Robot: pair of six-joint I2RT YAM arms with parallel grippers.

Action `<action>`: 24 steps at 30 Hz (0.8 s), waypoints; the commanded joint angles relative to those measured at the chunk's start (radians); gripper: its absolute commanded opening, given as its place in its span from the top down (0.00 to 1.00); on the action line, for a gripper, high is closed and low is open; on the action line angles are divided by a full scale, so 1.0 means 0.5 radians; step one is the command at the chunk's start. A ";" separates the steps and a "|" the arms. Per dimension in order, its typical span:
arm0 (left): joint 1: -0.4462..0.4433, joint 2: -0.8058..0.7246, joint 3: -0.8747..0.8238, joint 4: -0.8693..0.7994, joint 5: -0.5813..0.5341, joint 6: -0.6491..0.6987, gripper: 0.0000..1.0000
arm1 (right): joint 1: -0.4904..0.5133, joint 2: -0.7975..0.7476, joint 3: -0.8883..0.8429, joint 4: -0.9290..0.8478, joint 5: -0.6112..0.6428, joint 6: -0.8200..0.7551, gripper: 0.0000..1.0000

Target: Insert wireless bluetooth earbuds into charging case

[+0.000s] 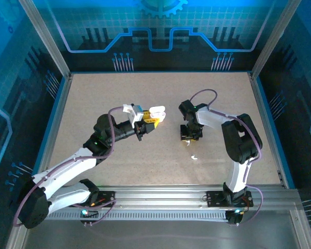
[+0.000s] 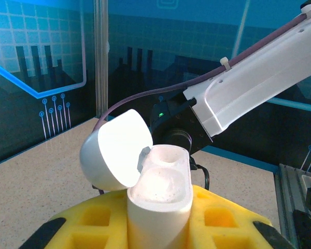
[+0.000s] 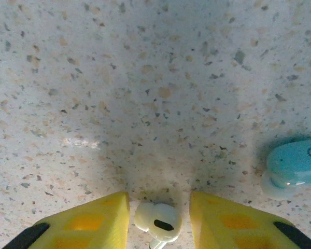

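My left gripper [image 1: 147, 123] is shut on a white charging case [image 2: 160, 189], held upright above the table. Its lid [image 2: 116, 150] is flipped open to the left, and both sockets look empty. The case [image 1: 156, 112] sits at the middle of the table in the top view. My right gripper [image 1: 189, 137] points down at the table, open. A white earbud [image 3: 156, 220] lies on the surface between its yellow fingers [image 3: 93, 220], with a gap on the right side. A pale blue earbud [image 3: 293, 166] lies to the right of that gripper.
A small whitish piece [image 1: 194, 156] lies on the speckled table [image 1: 119, 93] just in front of the right gripper. The right arm [image 2: 249, 83] crosses the background of the left wrist view. Aluminium frame posts [image 1: 44, 36] and blue walls ring the table.
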 commanded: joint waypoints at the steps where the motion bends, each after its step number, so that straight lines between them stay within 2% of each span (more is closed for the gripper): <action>1: -0.013 -0.025 -0.008 0.017 -0.027 0.022 0.77 | 0.043 0.055 0.061 -0.073 0.046 0.064 0.64; 13: -0.011 -0.033 -0.024 0.019 -0.033 0.025 0.77 | 0.061 0.089 0.065 -0.098 0.084 0.081 0.70; 24: -0.014 -0.028 -0.021 0.019 -0.033 0.025 0.77 | 0.085 0.044 0.044 -0.135 0.126 0.116 0.67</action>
